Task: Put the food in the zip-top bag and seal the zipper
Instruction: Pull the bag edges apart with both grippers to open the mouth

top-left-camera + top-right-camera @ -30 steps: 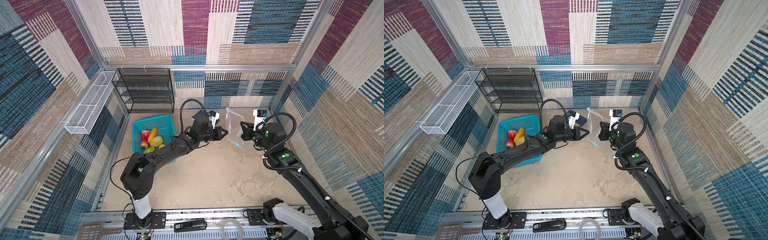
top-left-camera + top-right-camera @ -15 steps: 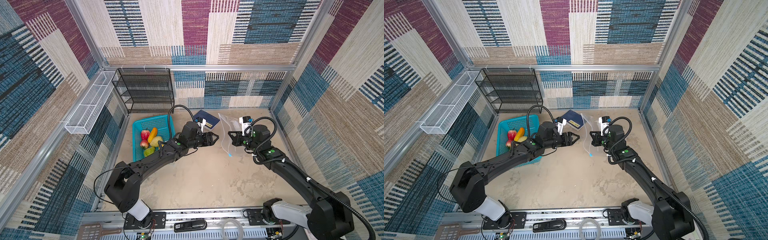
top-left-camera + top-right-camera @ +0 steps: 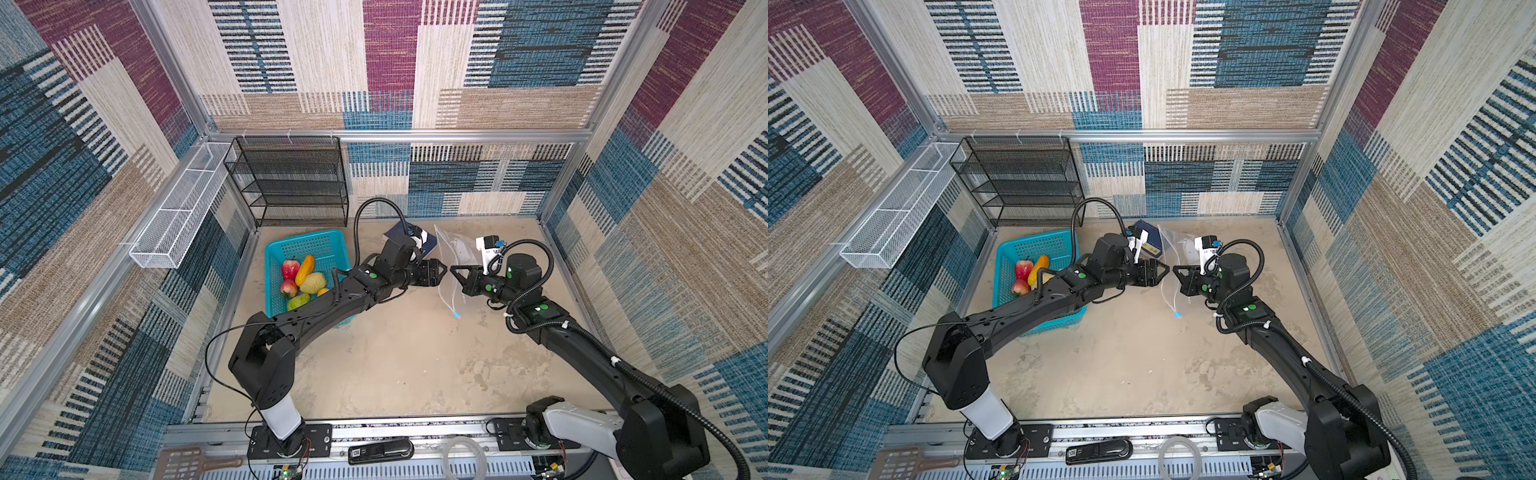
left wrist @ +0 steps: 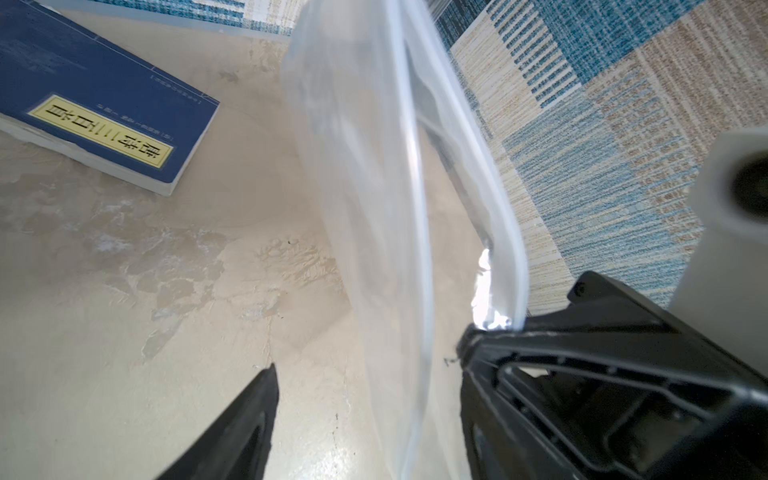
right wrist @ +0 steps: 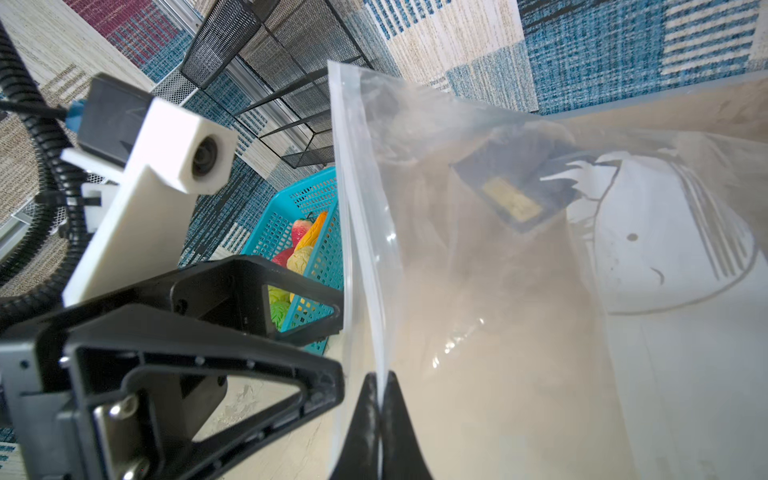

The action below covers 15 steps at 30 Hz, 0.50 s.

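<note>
Two right gripper [image 5: 379,384] fingers pinch one lip of the zip-top bag [image 5: 478,270], held upright. Left gripper [image 5: 340,351] fingers are spread at the zipper [image 5: 353,232]. Clamp the free lip only, then part gently. Food [image 3: 303,278] sits in the teal basket [image 3: 307,245].

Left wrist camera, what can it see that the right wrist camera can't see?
Only the left wrist view shows the white camera block on the right arm. Only the right wrist view shows the teal basket holding the food, the black mesh rack and the left arm's camera. Both show the zip-top bag, the blue book, seen through the bag in the right wrist view, and the right gripper, its fingers shut on the bag's edge.
</note>
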### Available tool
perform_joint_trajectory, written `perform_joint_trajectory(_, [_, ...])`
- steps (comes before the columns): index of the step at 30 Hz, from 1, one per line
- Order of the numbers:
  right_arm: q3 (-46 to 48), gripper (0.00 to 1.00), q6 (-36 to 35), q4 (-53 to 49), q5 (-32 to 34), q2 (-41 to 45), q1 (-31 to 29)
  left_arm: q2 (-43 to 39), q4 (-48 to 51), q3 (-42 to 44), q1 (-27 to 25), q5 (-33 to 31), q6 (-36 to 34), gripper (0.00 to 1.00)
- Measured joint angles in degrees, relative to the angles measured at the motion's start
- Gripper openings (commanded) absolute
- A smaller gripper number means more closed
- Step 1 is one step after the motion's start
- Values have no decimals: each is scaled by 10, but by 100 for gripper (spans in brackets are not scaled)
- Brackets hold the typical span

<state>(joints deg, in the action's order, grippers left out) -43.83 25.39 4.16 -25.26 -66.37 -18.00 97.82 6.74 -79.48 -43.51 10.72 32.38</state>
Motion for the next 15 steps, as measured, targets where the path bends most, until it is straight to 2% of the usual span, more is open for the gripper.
perform_joint_trajectory(2, [0, 0, 2, 2, 2, -3, 0, 4, 2, -2, -5, 0, -2, 71])
perform_joint_trajectory(4, [0, 0, 3, 2, 2, -5, 0, 9, 4, -2, -6, 2, -2, 63])
perform_joint_trajectory(7, [0, 0, 5, 3, 2, -4, 0, 24, 13, -8, -5, -3, -10, 34])
perform_joint_trajectory(10, [-5, 0, 5, 0, 4, 2, 0, 44, 28, -25, -5, -20, -22, 0])
perform_joint_trajectory(12, [-17, 0, 0, -15, 17, 5, 0, 54, 41, -39, -5, -34, -32, 0])
perform_joint_trajectory(15, [-46, 0, -18, -58, 70, 9, 0, 57, 55, -49, -5, -51, -39, 0])
